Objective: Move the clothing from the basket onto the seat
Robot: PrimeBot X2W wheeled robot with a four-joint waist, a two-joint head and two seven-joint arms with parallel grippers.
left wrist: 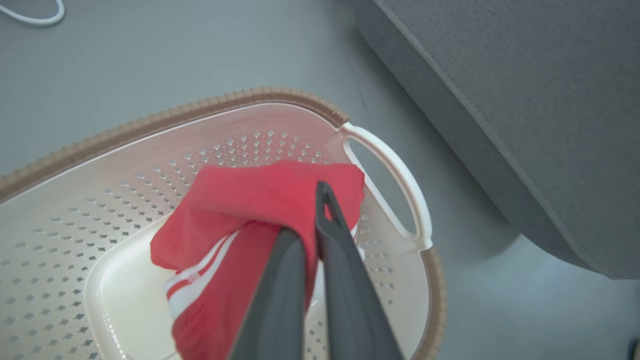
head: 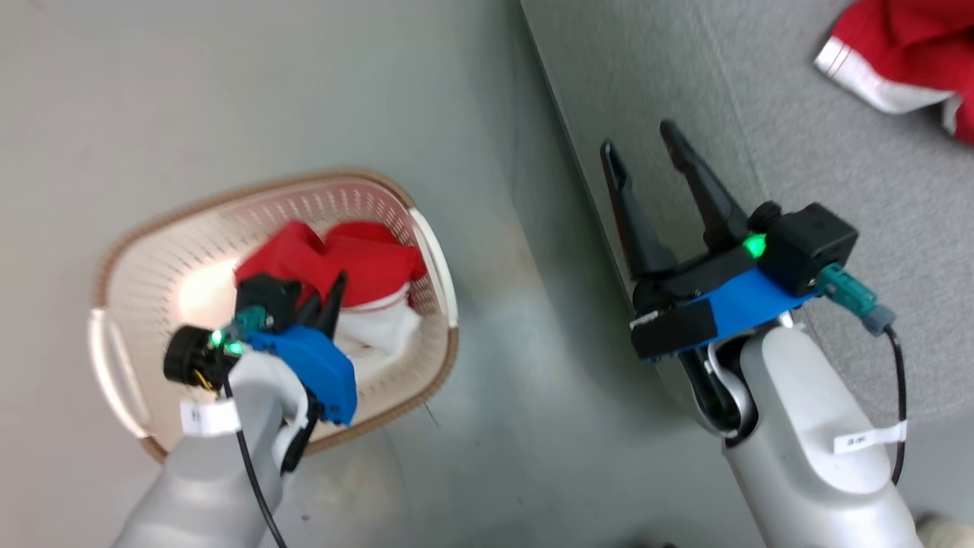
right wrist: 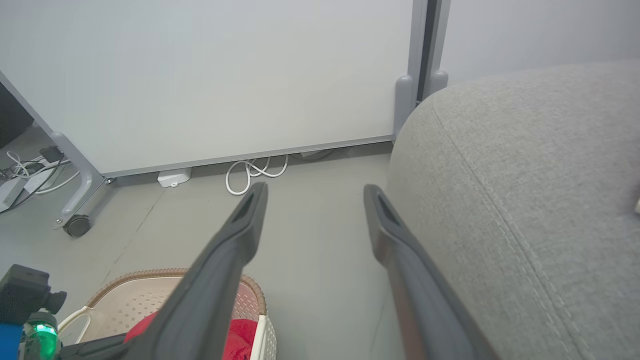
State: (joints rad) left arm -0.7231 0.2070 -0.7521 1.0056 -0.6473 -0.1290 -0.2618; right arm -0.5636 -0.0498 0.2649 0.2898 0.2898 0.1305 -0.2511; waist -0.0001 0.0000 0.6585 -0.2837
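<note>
Red garment (left wrist: 235, 200) with white stripes sits bunched in the basket (left wrist: 150, 125), toward the side with the white handle (left wrist: 400, 175). left gripper (left wrist: 306, 210) is down inside the basket, fingers pinched together on a fold of that garment, cloth caught between them near the tips. Head view: basket stands on the grey floor (head: 228, 91) near the sofa (head: 837, 167) edge, a strip of floor between them. second red garment (head: 905, 46) lies on the sofa cushion, upper right corner of the head view, white trim along its lower edge. right gripper (head: 639, 141) hangs over the sofa's front edge, jaws spread wide, nothing between them. Right wrist view: pale panel (right wrist: 225, 75) on a wheeled frame behind, white cable (right wrist: 250, 172) coiled on the floor at its foot
</note>
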